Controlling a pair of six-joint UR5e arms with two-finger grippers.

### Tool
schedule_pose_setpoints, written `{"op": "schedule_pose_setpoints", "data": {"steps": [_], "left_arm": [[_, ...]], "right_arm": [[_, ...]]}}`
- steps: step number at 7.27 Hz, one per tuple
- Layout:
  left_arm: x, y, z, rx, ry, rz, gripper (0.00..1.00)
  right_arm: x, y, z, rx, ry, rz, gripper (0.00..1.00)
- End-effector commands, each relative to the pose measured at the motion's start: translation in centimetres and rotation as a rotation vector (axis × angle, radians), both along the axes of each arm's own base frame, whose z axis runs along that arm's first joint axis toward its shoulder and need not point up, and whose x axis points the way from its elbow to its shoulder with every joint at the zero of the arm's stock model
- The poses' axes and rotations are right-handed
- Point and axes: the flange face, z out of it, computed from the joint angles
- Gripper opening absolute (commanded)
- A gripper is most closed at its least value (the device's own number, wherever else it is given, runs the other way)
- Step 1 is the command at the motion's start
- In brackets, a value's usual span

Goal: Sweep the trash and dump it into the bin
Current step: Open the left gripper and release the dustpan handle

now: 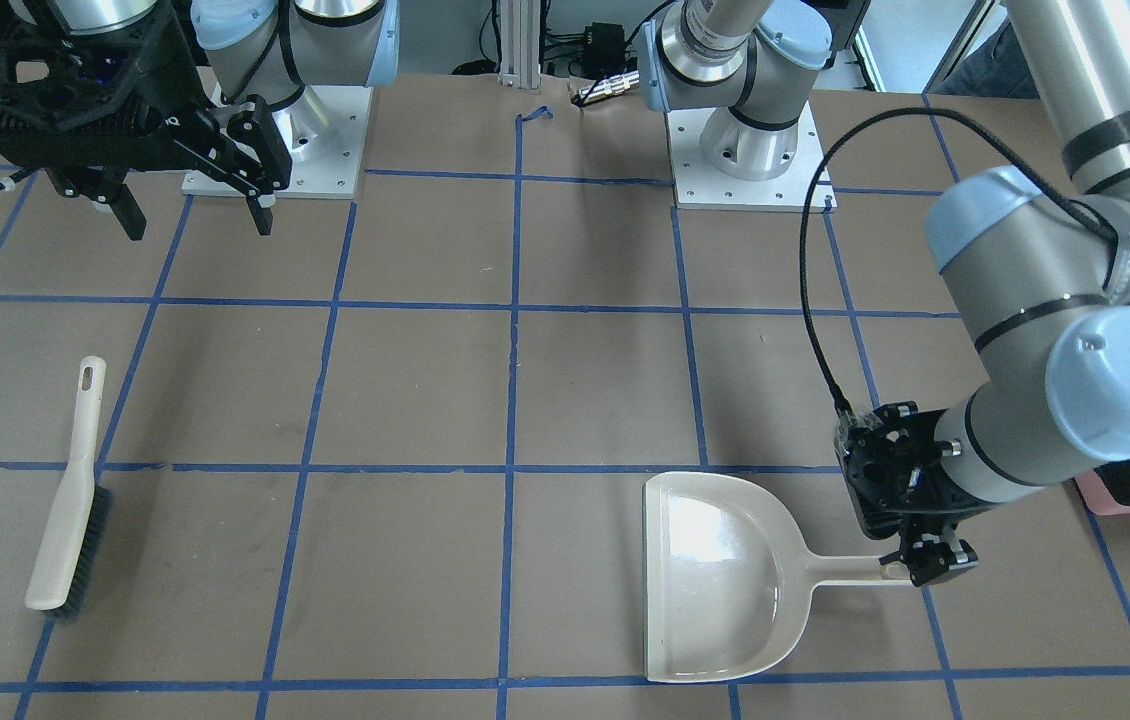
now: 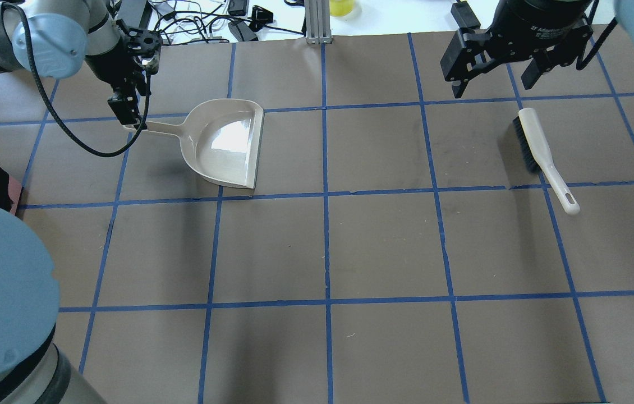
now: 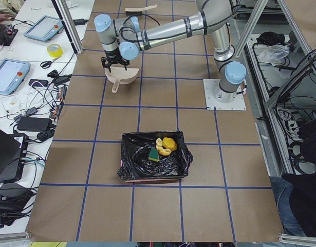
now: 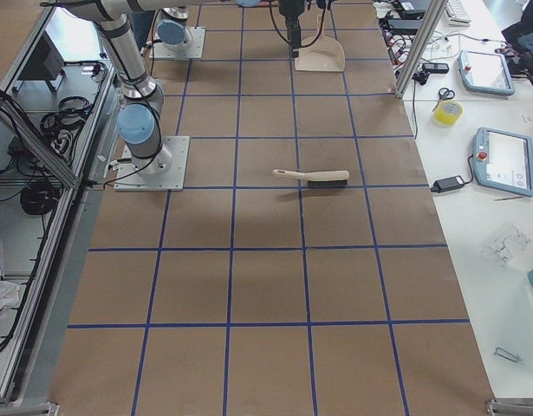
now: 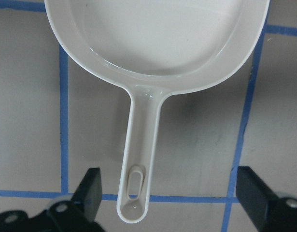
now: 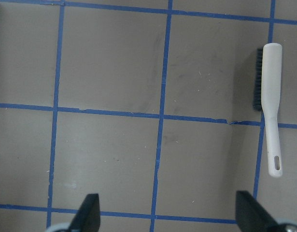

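Pink bin (image 3: 147, 180): black-lined; trash (image 3: 168, 144) was seen inside; long axis was laid across table (image 3: 152, 216).
Left claw (image 5: 170, 173), right claw (image 6: 167, 195): held open.

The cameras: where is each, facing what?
Front-facing: across table, facing robot; left arm, right arm.
Overhead: behind robot, looking down; both arms.
Exterior left: table end by bin; left arm.
Exterior right: opposite end; right arm.
Left wrist: over dustpan; left gripper open.
Right wrist: down at brush; right gripper open.
Shared: dustpan, brush in overhead, front.

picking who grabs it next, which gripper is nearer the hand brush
Right. The right gripper hovers open near the hand brush, by its handle end; the left gripper is across the table, open well above the handle of the dustpan.
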Motion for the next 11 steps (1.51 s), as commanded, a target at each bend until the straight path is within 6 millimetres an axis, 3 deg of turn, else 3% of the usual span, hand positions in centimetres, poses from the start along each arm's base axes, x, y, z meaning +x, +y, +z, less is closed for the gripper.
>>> {"op": "schedule_pose_setpoints", "data": {"steps": [1, 3, 4, 5, 7, 11], "left_arm": [[-4.5, 3.8, 5.8, -0.043, -0.01, 0.197, 1.0], [-6.1, 9.0, 11.6, -0.002, 0.015, 0.495, 1.0], [-6.5, 11.0, 13.4, -0.016, 0.031, 0.59, 1.0], [-6.4, 12.8, 14.3, -0.028, 0.028, 0.706, 1.0], [-5.8, 13.9, 15.0, -0.055, 0.031, 1.01, 1.0], [-5.6, 15.6, 16.0, -0.067, 0.036, 1.169, 1.0]], "right_arm": [[0.0, 0.5, 0.6, -0.011, 0.0, -0.001, 1.0], [0.0, 0.6, 0.7, -0.011, 0.001, 0.002, 1.0], [0.0, 0.6, 0.7, -0.012, 0.001, 0.001, 1.0], [0.0, 0.6, 0.7, -0.011, 0.001, 0.001, 1.0], [0.0, 0.6, 0.7, -0.012, 0.001, 0.001, 1.0], [0.0, 0.6, 0.7, -0.012, 0.001, 0.002, 1.0]]}}
